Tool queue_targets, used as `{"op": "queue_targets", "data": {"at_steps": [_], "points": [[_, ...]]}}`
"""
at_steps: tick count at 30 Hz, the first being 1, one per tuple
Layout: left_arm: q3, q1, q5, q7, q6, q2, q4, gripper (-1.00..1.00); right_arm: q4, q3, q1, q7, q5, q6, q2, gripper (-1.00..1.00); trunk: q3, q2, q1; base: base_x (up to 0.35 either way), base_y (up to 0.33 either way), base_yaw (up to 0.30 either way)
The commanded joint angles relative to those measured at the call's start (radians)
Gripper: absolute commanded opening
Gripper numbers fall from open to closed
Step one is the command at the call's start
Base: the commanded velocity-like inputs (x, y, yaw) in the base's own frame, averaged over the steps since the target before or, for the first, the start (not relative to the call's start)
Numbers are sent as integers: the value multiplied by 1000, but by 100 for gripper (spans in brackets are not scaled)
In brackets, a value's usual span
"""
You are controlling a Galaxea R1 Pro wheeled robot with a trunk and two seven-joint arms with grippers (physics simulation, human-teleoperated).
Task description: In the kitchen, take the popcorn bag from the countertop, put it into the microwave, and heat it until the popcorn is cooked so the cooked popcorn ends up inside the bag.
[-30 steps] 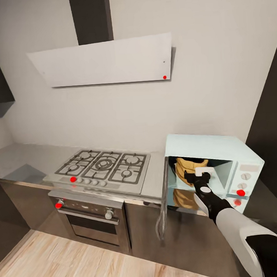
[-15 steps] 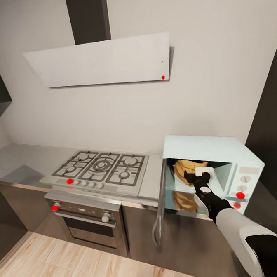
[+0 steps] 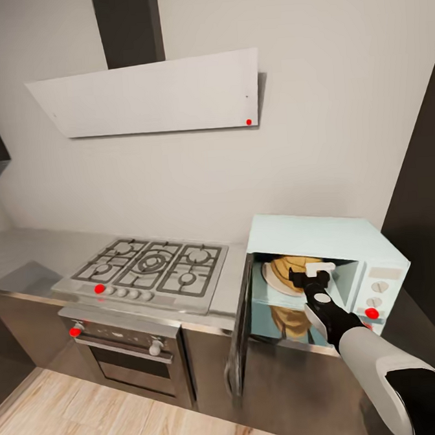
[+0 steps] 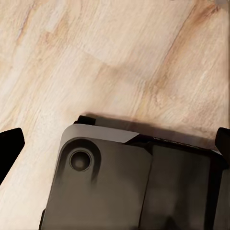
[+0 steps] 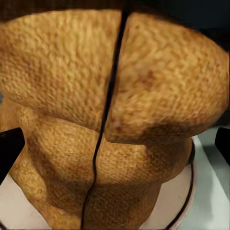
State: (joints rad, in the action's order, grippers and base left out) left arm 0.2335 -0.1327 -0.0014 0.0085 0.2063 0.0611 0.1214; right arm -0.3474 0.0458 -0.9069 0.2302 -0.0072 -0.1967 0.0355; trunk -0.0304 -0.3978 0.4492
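- Inside the open cavity of the microwave (image 3: 322, 236), the right gripper (image 3: 316, 277) is reaching forward, its dark fingertips (image 5: 10, 146) sitting at both margins of the right wrist view, spread wide and touching nothing.
- Between those tips, the popcorn bag (image 5: 115, 110) is standing apart from them: tan-brown, coarse-grained, crumpled, with a bulging rolled rim overhanging a narrower body and a dark vertical crease running down it.
- Under the bag, a white round turntable plate (image 5: 172, 206) is lying with a dark rim line; the head view is giving the same bag (image 3: 292, 264) on the plate (image 3: 274, 280), with pale mint wall showing to the bag's right.
- At the cavity's left edge, the microwave door (image 3: 241, 326) is hanging swung outward, edge-on to the head camera, overhanging the dark cabinet fronts.
- Beside the microwave, the grey countertop (image 3: 232, 288) is running left to a steel gas hob (image 3: 150, 271).
- Over wooden floor (image 4: 115, 57), the left gripper (image 4: 115, 143) is hanging low with both tips wide apart, above a dark part of the robot's own body (image 4: 134, 187).
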Motion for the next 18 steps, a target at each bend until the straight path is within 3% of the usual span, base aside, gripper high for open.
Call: {"op": "queue_targets", "data": {"at_steps": [1,18], "points": [[3,-1,0,1,3,0,-1,100,1,3,-1,6,-1,-3,0,100,-2,-2,1,49,-51,0],[3,-1,0,1,3,0,0,100,0,4,0,6,-1,-3,0,100,-2,-2,1,3,-3,0]]}}
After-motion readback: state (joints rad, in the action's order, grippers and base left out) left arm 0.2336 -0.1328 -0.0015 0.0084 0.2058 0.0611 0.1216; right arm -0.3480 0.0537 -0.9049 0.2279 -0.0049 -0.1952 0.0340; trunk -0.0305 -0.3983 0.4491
